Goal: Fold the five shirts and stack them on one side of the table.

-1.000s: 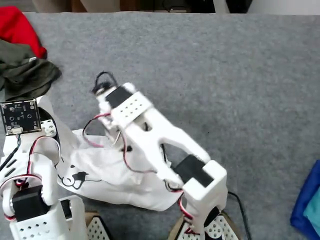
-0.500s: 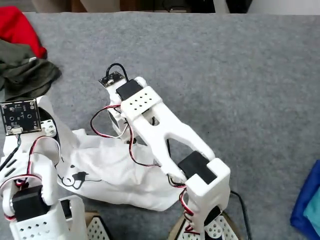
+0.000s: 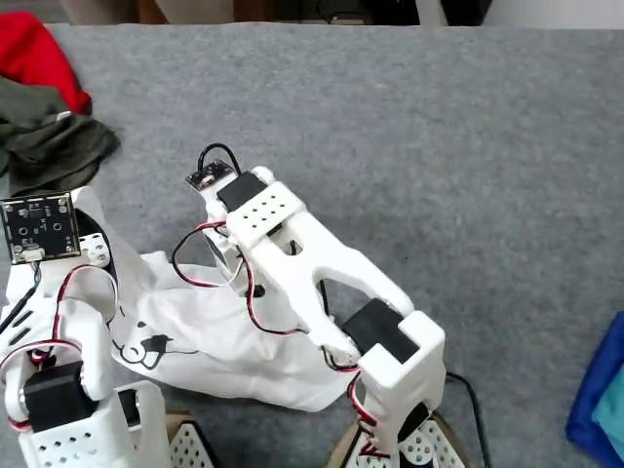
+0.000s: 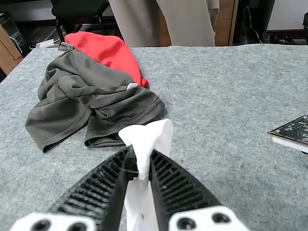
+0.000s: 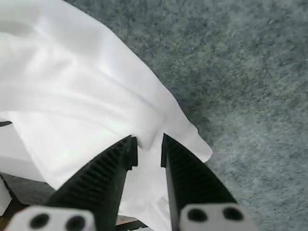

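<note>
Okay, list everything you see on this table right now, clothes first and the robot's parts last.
white cloth shirt with a black print: one, white, crumpled at the near edge.
dark olive cloth shirt: one, olive-grey, far left.
red cloth shirt: one, red, far left corner, touching the olive one.
blue cloth: one, blue, right edge, cut off.
grey felt table cover: one, grey, under everything.
left gripper: black, shut on a white shirt fold.
right gripper: black, part open just over the white shirt.

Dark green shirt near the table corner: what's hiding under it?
A crumpled red shirt pokes out from beneath the crumpled dark green shirt. How far the red reaches underneath is covered.
</note>
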`<state>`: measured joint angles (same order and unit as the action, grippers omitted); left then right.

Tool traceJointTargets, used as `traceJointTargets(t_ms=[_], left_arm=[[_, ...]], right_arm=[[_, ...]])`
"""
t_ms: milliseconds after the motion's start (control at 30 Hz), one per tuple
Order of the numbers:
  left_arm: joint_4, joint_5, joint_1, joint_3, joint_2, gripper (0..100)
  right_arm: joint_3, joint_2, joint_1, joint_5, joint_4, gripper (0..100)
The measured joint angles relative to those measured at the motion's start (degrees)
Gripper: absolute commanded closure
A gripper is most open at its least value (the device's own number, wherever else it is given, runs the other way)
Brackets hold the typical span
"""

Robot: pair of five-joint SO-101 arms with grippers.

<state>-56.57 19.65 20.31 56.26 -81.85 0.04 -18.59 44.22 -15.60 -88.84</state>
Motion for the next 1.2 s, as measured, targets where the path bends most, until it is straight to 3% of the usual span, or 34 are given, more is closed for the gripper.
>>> traceJointTargets(t_ms=[433, 633, 933, 1200], left_arm=[[0.0, 0.0, 0.0, 0.0, 0.0, 98], [0.0, 0.0, 0.0, 0.0, 0.0, 98], [0.0, 0.0, 0.0, 0.0, 0.0, 98], [0.0, 0.0, 0.0, 0.0, 0.0, 98]], right_arm=[[0.53, -4.57, 0.0, 0.0, 1.05, 90.2], [0.53, -5.54, 0.0, 0.18, 2.02, 99.5], [-0.53, -5.54, 0.0, 0.18, 2.37, 99.3], [-9.85, -5.54, -0.53, 0.18, -5.19, 99.3]])
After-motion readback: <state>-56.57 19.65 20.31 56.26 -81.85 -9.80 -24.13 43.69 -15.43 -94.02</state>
